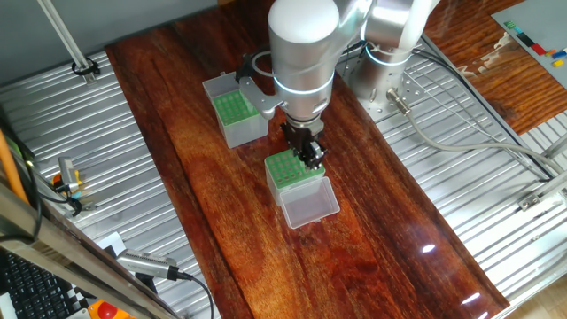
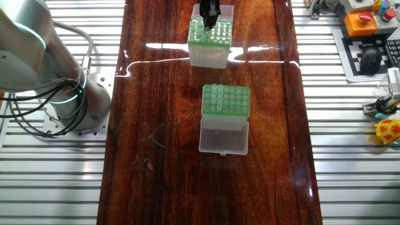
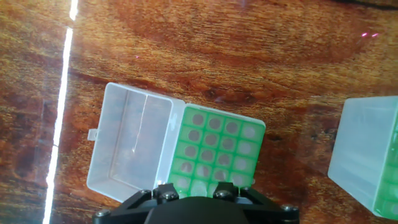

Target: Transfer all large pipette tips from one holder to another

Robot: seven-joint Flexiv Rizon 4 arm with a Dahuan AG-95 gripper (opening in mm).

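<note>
End effector (image 1: 312,156) low over clear-sided box (image 1: 295,170), apparently at pick step; finger state unreadable. Next: lift tip, carry to grey box (image 1: 237,111).

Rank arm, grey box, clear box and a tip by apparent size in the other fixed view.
Arm, grey box, clear box, tip. Grey box is nearer the camera, so the boxes' order is unsure.
</note>
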